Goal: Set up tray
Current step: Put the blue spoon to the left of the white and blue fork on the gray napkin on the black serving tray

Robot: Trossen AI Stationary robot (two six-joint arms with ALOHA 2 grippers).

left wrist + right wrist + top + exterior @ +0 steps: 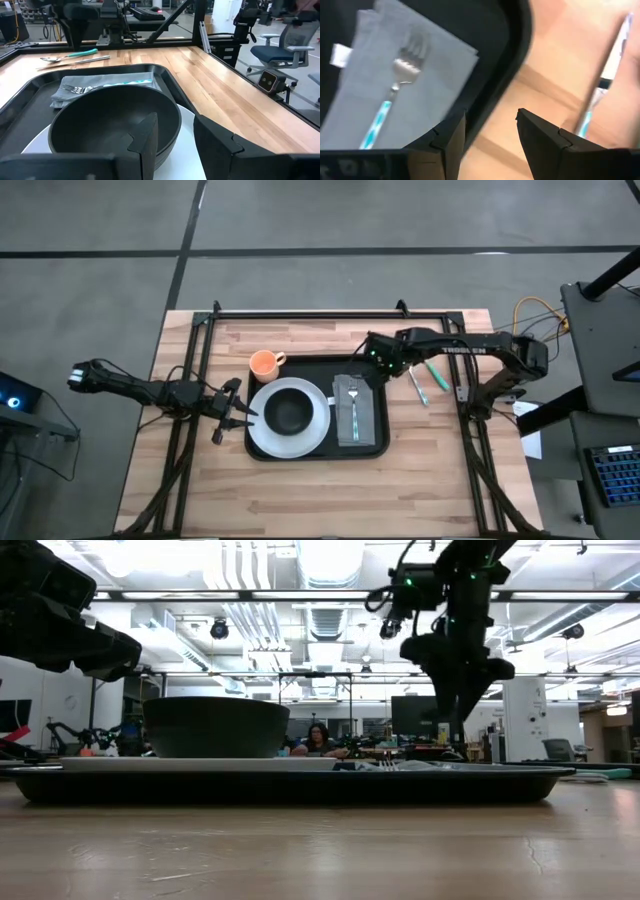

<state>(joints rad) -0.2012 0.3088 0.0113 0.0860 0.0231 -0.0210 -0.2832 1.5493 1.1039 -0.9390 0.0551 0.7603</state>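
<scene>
The right end effector [383, 360], fingers spread and empty, hovers over the tray's [300, 368] far right corner. The tray sits mid-worktop. Utensils [428, 380] lie just outside; it should probably approach one squarely. The left end effector [232, 412] waits spread beside the plate [262, 430].

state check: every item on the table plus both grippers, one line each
tray: flat on table, loaded
white plate: on tray, under bowl
black bowl: upright on plate, empty
grey napkin: folded flat on tray
fork: lying on napkin
orange cup: upright, at tray's rim
spoon and knife: on table, off tray
left gripper: open, by the plate
right gripper: open, above tray's corner
</scene>
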